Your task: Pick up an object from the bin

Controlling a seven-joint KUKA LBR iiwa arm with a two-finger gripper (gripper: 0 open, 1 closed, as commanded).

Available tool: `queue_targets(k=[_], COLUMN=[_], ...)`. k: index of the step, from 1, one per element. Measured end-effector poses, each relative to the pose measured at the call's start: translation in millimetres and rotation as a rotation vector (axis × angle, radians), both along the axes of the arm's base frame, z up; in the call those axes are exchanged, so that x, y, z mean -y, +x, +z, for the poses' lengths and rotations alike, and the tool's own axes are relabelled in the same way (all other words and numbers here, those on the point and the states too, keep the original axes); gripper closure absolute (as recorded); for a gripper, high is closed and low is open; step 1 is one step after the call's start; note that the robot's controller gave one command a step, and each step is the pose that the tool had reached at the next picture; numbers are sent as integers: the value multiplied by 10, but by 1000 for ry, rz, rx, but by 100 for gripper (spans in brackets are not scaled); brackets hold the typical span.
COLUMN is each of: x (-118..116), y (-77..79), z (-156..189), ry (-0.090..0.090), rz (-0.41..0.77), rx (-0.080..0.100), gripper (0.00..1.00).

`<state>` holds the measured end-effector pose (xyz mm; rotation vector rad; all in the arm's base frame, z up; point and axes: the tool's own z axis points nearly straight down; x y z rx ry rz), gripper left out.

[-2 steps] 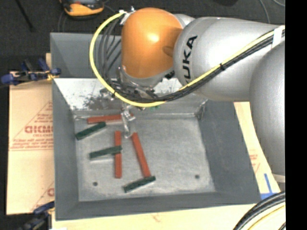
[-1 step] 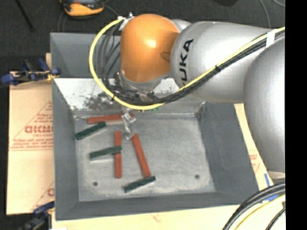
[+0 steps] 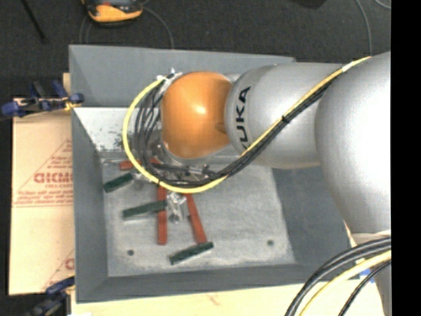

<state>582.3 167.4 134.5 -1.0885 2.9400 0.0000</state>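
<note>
Red stick (image 3: 161, 228) | lies flat on floor of bin (image 3: 85, 196), near middle, just beside gripper (image 3: 175, 209) | second red stick (image 3: 196, 222) on other side | gripper open or closed: cannot tell | probably light, stiff, thin, maybe slippery | best hold: across its narrow middle

Orange wrist cover (image 3: 194, 114) hangs over the bin's middle, blocking everything up to twelve o'clock. Green sticks (image 3: 143, 210) and red sticks (image 3: 196, 221) litter the floor from nine round to six. Bare floor (image 3: 250, 209) at three to four o'clock, clear to the bin wall (image 3: 312, 224).
</note>
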Motion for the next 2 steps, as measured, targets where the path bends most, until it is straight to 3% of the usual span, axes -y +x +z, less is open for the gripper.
queue_targets(k=[1,2], x=[-21,7], y=[-7,-40], z=[-372,-633], ry=[-2,0], rz=[241,282], rx=[-2,-2], gripper=[0,100])
